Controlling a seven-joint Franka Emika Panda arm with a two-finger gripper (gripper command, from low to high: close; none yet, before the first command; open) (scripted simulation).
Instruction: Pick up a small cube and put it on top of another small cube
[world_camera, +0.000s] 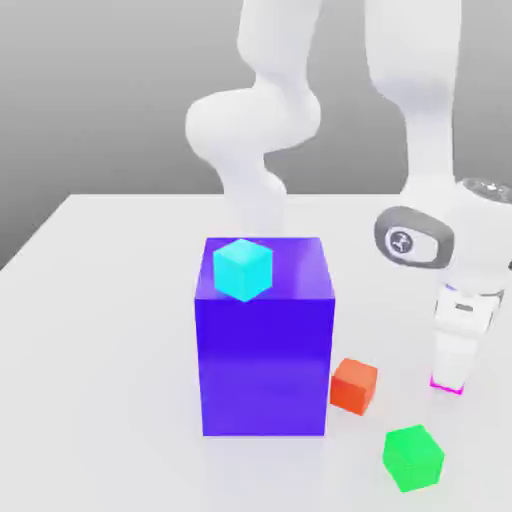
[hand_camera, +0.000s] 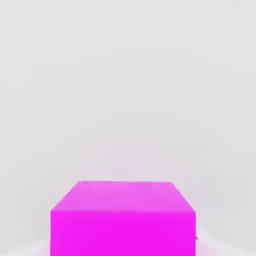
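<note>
- The green cube (world_camera: 412, 458) lies nearest in the exterior view, on the white worktop (world_camera: 100, 330), with open room around it.
- The gripper (world_camera: 447, 380) points straight down at the exterior view's right, its fingers (world_camera: 452, 362) clenched on the small pink cube (world_camera: 446, 384), whose magenta edge shows at their tips, down at the worktop.
- In the hand view the small pink cube (hand_camera: 122, 220) sits close under the camera, pale worktop beyond it.
- The orange-red cube (world_camera: 354, 385) lies between the fingers and the big blue block (world_camera: 264, 340), just beside the block's corner.
- A cyan cube (world_camera: 243, 268) rests on the block's top.
- Behind, the worktop's far edge meets a plain grey wall (world_camera: 100, 90).
</note>
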